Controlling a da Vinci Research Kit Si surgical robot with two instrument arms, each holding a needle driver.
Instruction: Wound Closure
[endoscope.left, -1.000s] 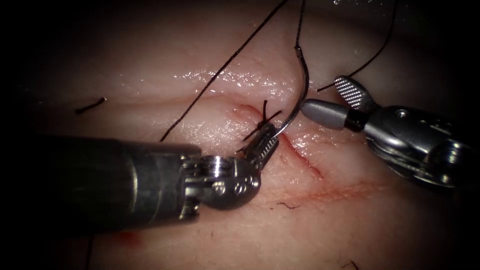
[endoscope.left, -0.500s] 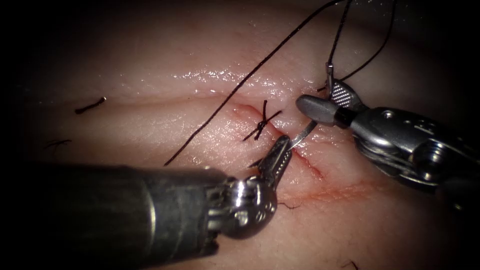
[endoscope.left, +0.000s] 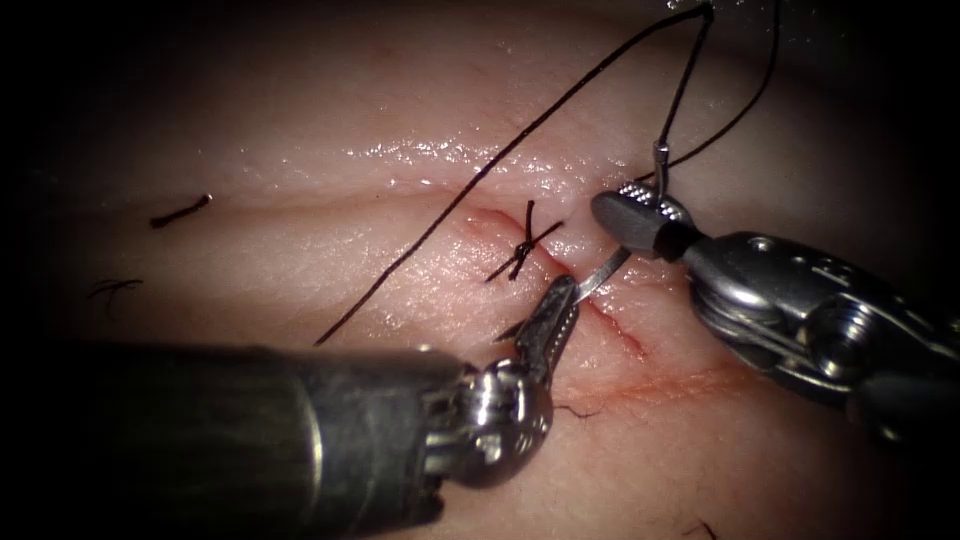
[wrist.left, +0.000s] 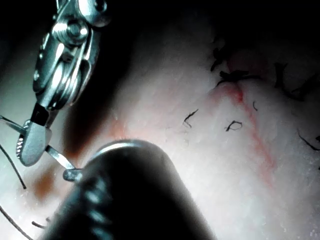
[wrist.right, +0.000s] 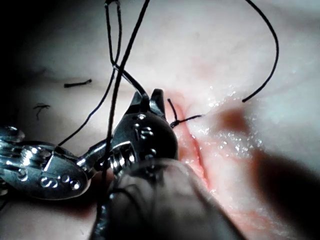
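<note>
— Right gripper (endoscope.left: 640, 215) first: it is pinched on the needle (endoscope.left: 608, 270) at the swaged end, where the thread (endoscope.left: 520, 135) joins. A second ago those same jaws stood spread beside the needle's shaft, gripping nothing.

— And the left gripper (endoscope.left: 560, 305)?

— Pressed together on the needle near its point, just left of the cut (endoscope.left: 610, 325). It held that end a second ago too, higher along the cut by the knot (endoscope.left: 522, 248); it has since dropped back a little toward the viewer.

— So what changed for the job?

— The needle lay upright with its long curve showing; now it is turned down, a short bright stretch bridging the two grippers. Both tools hold it — it sits above the tissue (endoscope.left: 300, 250), not in it. I judge the needle is shared between the arms for the moment; no bite is being taken.

— Counts?

— Two grippers, one needle, one long thread looping off the top, one tied knot with two short tails on the cut, one cut. Loose cut ends (endoscope.left: 180, 210) on the tissue at left — two I can make out.
</note>
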